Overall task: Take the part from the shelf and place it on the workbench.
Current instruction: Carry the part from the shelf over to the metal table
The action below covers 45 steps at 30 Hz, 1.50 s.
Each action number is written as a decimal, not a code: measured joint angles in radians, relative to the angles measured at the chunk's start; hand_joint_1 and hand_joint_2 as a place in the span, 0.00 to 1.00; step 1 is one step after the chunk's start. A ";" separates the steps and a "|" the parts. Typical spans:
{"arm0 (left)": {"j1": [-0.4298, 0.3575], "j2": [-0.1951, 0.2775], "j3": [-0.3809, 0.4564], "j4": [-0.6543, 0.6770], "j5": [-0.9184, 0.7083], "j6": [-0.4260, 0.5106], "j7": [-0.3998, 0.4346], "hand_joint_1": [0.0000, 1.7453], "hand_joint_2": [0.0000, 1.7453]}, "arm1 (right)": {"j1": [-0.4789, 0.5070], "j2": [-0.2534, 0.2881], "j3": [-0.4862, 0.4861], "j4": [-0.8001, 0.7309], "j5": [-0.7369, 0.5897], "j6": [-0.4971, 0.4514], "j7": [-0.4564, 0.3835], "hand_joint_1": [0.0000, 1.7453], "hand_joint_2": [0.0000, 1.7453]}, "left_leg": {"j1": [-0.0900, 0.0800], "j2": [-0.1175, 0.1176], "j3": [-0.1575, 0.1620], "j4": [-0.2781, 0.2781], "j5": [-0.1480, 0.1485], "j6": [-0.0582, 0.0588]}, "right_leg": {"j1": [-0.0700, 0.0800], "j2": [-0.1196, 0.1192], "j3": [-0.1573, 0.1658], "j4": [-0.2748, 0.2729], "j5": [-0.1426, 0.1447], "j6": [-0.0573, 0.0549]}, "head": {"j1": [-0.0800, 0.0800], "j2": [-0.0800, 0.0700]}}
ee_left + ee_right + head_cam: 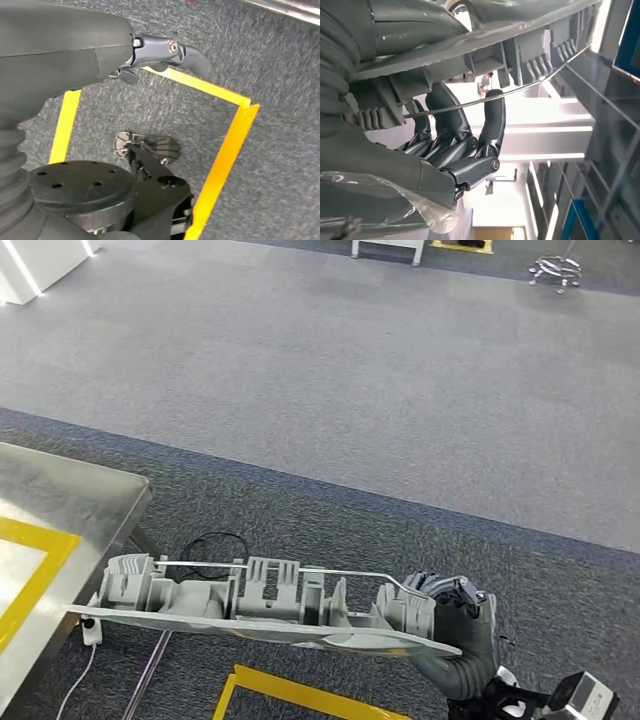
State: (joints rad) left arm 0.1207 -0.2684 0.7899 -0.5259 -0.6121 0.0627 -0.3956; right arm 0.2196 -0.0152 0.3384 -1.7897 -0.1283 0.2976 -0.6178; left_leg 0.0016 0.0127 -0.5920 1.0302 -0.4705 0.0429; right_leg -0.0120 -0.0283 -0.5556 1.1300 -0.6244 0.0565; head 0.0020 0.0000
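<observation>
1. The robot's right hand (460, 625) is clamped on one end of the part (249, 602), a long grey moulded piece with ribbed clips and a thin wire running along its top. In the right wrist view the dark fingers (493, 125) curl up around its underside.
2. The part is carried level in the air, above dark carpet and a strip of yellow floor tape (302, 692). Its far end reaches just over the corner of the steel table (83, 495).
3. I'd judge this the carrying step: the part is off the shelf and nearly at the table, not yet set down.
4. The next move calls for bringing the whole length over the tabletop, lowering it flat, then letting go; held by one end, it could tip or catch the table's edge.
5. The left hand (166, 52) hangs by the robot's side, holding nothing, its fingers loosely extended.
6. I can read no brand, label or writing anywhere.
</observation>
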 joint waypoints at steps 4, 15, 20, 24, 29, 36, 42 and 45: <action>-0.005 -0.007 0.023 -0.001 -0.026 -0.006 -0.003 0.00 1.00 | 0.010 -0.004 0.000 0.000 0.001 -0.004 -0.001 1.00 1.00 | -0.013 -0.061 0.008 0.001 -0.004 0.010 | 0.007 0.028 -0.110 0.151 -0.008 -0.015 | 0.004 0.000; -0.005 -0.014 0.067 -0.004 -0.067 -0.004 -0.011 0.00 1.00 | 0.010 -0.006 0.001 -0.009 -0.002 -0.001 -0.008 1.00 1.00 | -0.013 -0.059 -0.037 0.100 -0.071 -0.031 | 0.009 0.042 0.021 -0.151 0.133 -0.060 | -0.007 0.000; -0.006 -0.012 0.074 -0.005 -0.069 -0.003 -0.011 0.00 1.00 | 0.014 -0.006 0.000 -0.008 -0.002 0.000 -0.011 1.00 1.00 | 0.011 -0.016 -0.095 0.218 -0.086 -0.063 | 0.005 -0.030 0.036 -0.151 0.118 -0.055 | -0.011 0.000; -0.008 -0.013 0.077 -0.006 -0.069 -0.003 -0.012 0.00 1.00 | 0.013 -0.006 0.000 -0.009 -0.002 0.000 -0.011 1.00 1.00 | 0.004 0.058 0.012 -0.001 -0.001 -0.052 | 0.008 -0.070 0.052 -0.146 0.099 -0.033 | -0.012 0.000; -0.007 -0.016 0.087 -0.010 -0.069 -0.001 -0.012 0.00 1.00 | 0.009 -0.006 0.001 -0.011 -0.002 0.001 -0.011 1.00 1.00 | 0.004 0.013 0.017 -0.019 0.001 -0.009 | 0.003 -0.049 0.047 -0.107 0.058 -0.006 | -0.004 0.000; -0.009 -0.017 0.097 -0.012 -0.070 0.001 -0.012 0.00 1.00 | 0.014 -0.007 0.001 -0.011 -0.002 0.002 -0.012 1.00 1.00 | 0.005 -0.081 0.022 -0.018 0.001 0.001 | -0.001 0.037 -0.089 0.088 0.041 -0.007 | 0.006 0.000; -0.009 -0.018 0.131 -0.023 -0.064 -0.014 -0.010 0.00 1.00 | 0.014 -0.007 0.001 -0.011 -0.001 0.003 -0.012 1.00 1.00 | 0.008 -0.150 0.004 -0.010 0.000 -0.029 | -0.012 0.111 0.004 -0.127 0.121 -0.020 | 0.006 0.000; -0.010 -0.019 0.150 -0.029 -0.083 -0.011 -0.006 0.00 1.00 | 0.011 -0.007 0.002 -0.011 0.000 0.004 -0.013 1.00 1.00 | 0.004 -0.082 -0.025 0.057 -0.042 -0.045 | -0.015 0.067 0.012 -0.134 0.121 -0.035 | -0.003 0.000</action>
State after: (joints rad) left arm 0.1105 -0.2873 0.9403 -0.5552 -0.6946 0.0512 -0.4016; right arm 0.2305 -0.0217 0.3406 -1.8009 -0.1280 0.3011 -0.6303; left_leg 0.0058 -0.0690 -0.6172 1.0875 -0.5129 -0.0017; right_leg -0.0270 0.0383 -0.5431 0.9957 -0.5032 0.0212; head -0.0008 0.0000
